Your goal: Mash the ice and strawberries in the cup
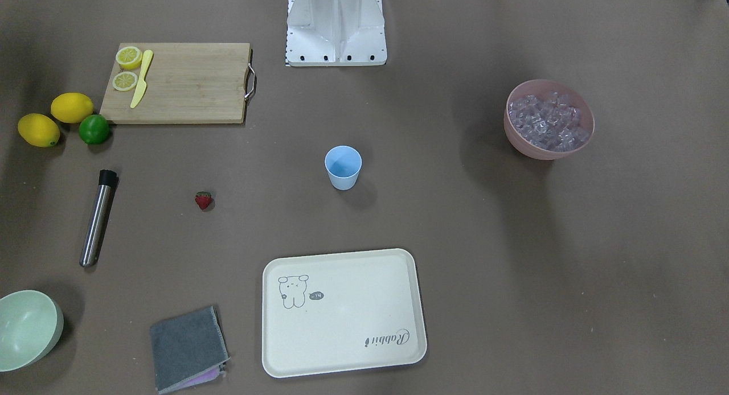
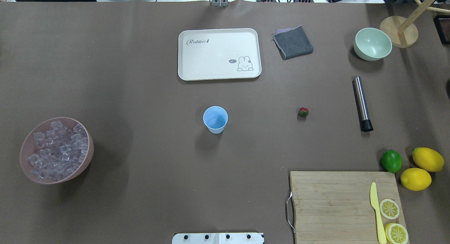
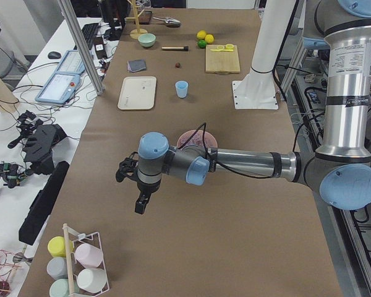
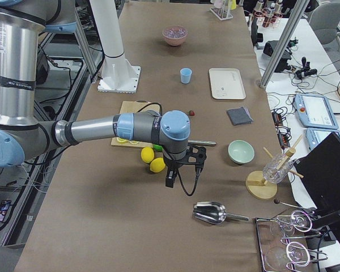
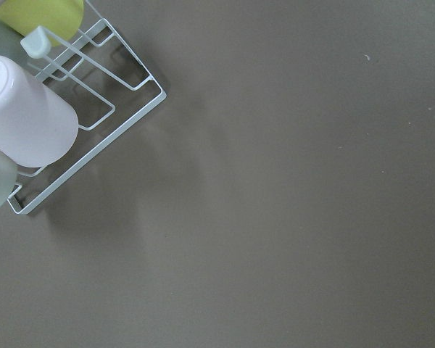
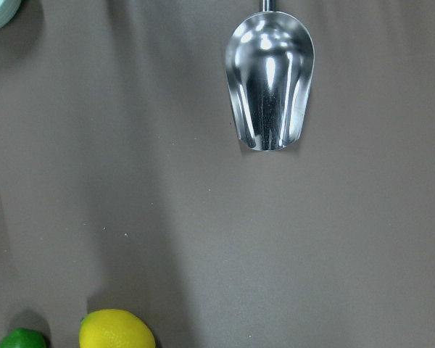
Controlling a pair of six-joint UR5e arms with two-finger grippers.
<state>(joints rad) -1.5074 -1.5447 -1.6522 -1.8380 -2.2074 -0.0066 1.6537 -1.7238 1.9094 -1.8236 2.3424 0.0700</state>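
The light blue cup [image 2: 215, 119] stands upright and empty at the table's middle. The small red strawberry [image 2: 303, 112] lies on the table to its right in the overhead view. The ice [image 2: 56, 151] is heaped in a pink bowl [image 2: 24, 145] at the left. My left gripper [image 3: 140, 203] hangs above the table's left end, beyond the pink bowl. My right gripper [image 4: 170, 180] hangs above the right end, near the lemons. Both show only in the side views, and both are open.
A steel muddler [image 2: 362, 103] lies right of the strawberry. A cream tray [image 2: 182, 54], grey cloth [image 2: 293, 42] and pale green bowl [image 2: 372, 44] lie along the far side. A cutting board [image 2: 330, 201] carries lemon slices and a yellow knife. A metal scoop [image 6: 270, 87] lies under the right wrist.
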